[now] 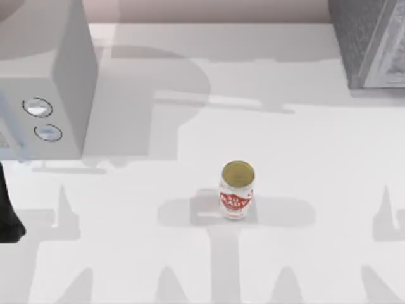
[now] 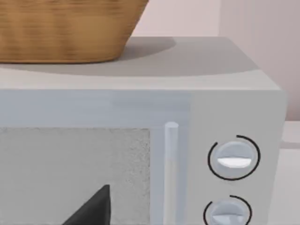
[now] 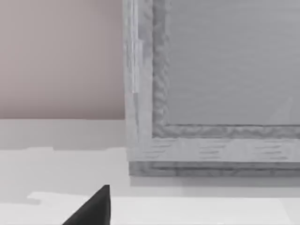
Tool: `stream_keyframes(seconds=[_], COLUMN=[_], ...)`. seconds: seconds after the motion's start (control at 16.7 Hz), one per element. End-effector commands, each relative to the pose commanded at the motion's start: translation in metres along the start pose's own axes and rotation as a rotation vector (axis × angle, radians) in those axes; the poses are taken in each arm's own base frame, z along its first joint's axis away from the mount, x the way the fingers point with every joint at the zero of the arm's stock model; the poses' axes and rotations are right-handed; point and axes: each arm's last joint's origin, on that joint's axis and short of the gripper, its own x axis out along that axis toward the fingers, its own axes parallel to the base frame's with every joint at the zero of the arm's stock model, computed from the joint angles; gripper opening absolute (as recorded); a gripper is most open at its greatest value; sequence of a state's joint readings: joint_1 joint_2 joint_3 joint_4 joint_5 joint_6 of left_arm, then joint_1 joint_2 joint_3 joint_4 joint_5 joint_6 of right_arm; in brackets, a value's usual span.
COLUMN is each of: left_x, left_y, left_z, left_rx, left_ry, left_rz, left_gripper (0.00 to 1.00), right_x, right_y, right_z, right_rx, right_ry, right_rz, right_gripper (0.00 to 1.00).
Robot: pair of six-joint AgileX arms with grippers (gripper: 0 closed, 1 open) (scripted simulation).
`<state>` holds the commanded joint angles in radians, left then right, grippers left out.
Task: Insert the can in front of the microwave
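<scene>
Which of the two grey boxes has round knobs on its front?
The microwave, the plain light-grey box at the table's left: two round silvery-blue knobs on its front. The darker speckled box at the right has none visible, just a pale framed panel.

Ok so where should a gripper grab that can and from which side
Probably around the can's labelled side wall at mid-height, coming from above with the fingers straddling it. It stands upright and alone on the table, apart from the microwave, so both sides are free.
</scene>
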<state>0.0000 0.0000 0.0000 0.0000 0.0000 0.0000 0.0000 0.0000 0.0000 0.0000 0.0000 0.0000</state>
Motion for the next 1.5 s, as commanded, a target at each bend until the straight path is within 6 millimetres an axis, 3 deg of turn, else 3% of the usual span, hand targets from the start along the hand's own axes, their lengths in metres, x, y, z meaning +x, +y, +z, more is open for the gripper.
stream_keyframes(seconds=[0.18,0.36,0.6,0.84,1.02,1.2,1.5], left_x=[0.0,0.001,0.013,0.045,0.083,0.126,0.183], left_y=[0.0,-0.004,-0.014,-0.035,-0.065,-0.107,-0.199], left_z=[0.002,0.017,0.058,0.107,0.135,0.15,0.135], left_rx=[0.0,0.002,0.015,0.054,0.11,0.19,0.363], left_ry=[0.007,0.067,0.229,0.456,0.652,0.85,1.15], left_rz=[-0.004,-0.036,-0.12,-0.234,-0.327,-0.417,-0.538], left_gripper=[1.0,1.0,1.0,1.0,1.0,1.0,1.0], right_x=[0.0,0.0,0.0,0.0,0.0,0.0,0.0], right_y=[0.0,0.0,0.0,0.0,0.0,0.0,0.0], right_z=[0.0,0.0,0.0,0.0,0.0,0.0,0.0], right_rx=[0.0,0.0,0.0,0.0,0.0,0.0,0.0], right_ry=[0.0,0.0,0.0,0.0,0.0,0.0,0.0], right_rz=[0.0,0.0,0.0,0.0,0.0,0.0,0.0], right_gripper=[1.0,1.0,1.0,1.0,1.0,1.0,1.0])
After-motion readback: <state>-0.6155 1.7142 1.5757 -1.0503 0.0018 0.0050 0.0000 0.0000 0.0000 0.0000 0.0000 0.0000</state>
